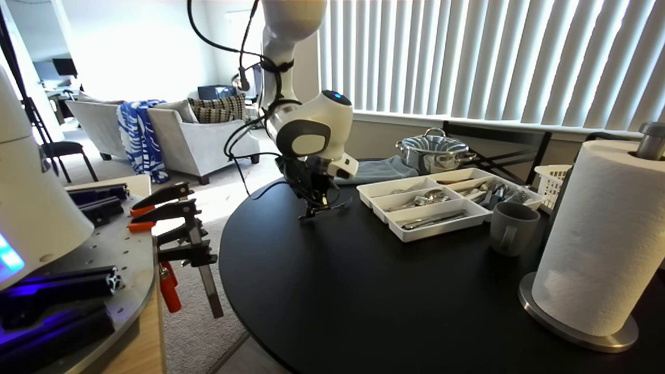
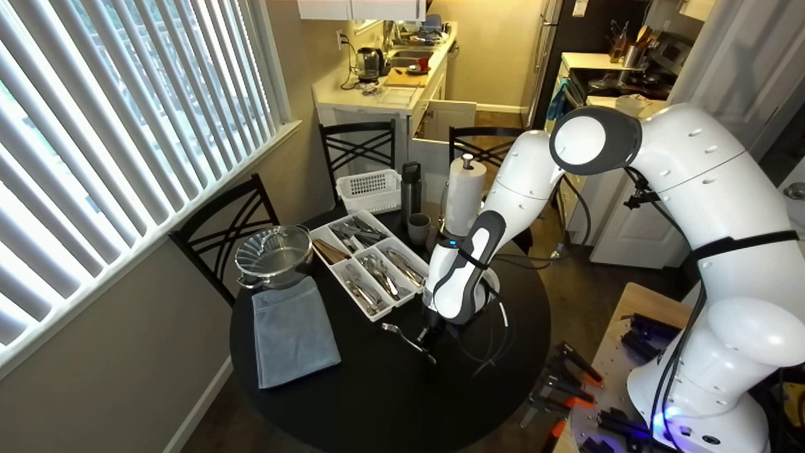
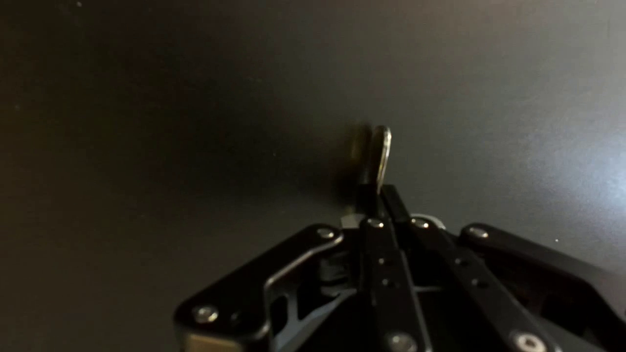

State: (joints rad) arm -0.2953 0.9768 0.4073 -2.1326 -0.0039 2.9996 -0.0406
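While the black two-fingered metal gripper [image 3: 378, 193], drawn narrow, pinches a slender, shiny silver metal utensil [image 2: 407, 341], the utensil is held low over the round black table [image 2: 390, 402], near the divided rectangular white tray [image 1: 444, 226].

Folded blue-grey cloth [image 2: 294, 336] just beside round, lidded, shiny metal pot [image 2: 277, 267]. White lattice plastic basket [image 2: 371, 194], tall dark bottle [image 2: 411, 194] and grey handled mug [image 1: 511, 226] close together. White paper-towel roll [image 1: 597, 239] upright on round metal stand [image 1: 627, 332]. Blue-and-white patterned blanket [image 1: 140, 136] draped over pale grey sofa [image 1: 179, 148]; white vertical blinds [image 1: 470, 62] in both exterior views.
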